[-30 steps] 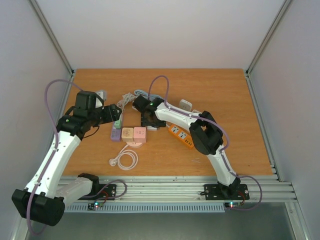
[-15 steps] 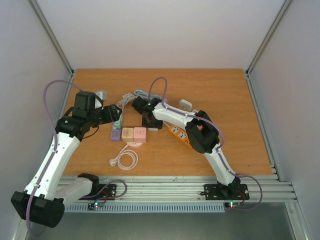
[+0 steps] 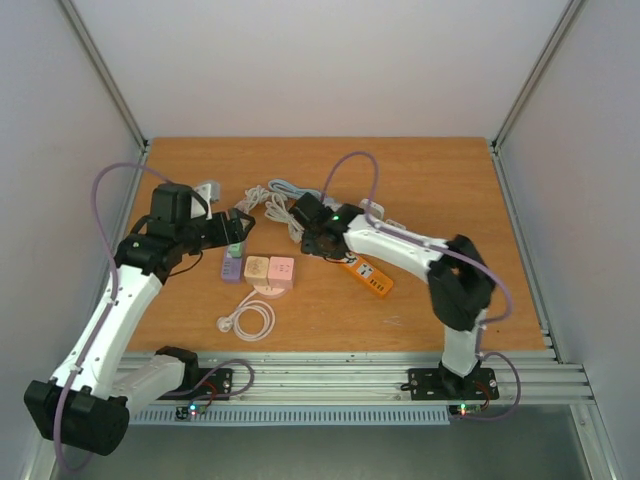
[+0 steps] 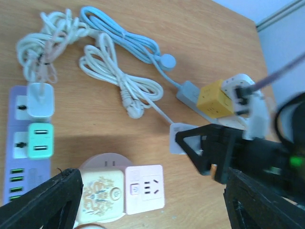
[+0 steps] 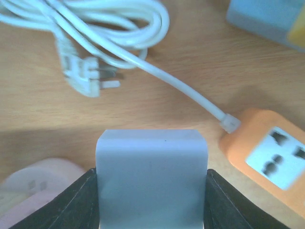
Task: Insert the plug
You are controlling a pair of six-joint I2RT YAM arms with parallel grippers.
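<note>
Grey plug clamped between fingers of right hand. Orange strip seen just beside, to its right, long axis slanted. Left hand spread wide, empty, farther off.

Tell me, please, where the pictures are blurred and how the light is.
Top external view: sharp except for the right arm's blurred elbow and forearm, even light, soft shadows on the table. Left wrist view: the purple cable is smeared. Right wrist view: the white adapter looks soft, the pink socket blurred.
</note>
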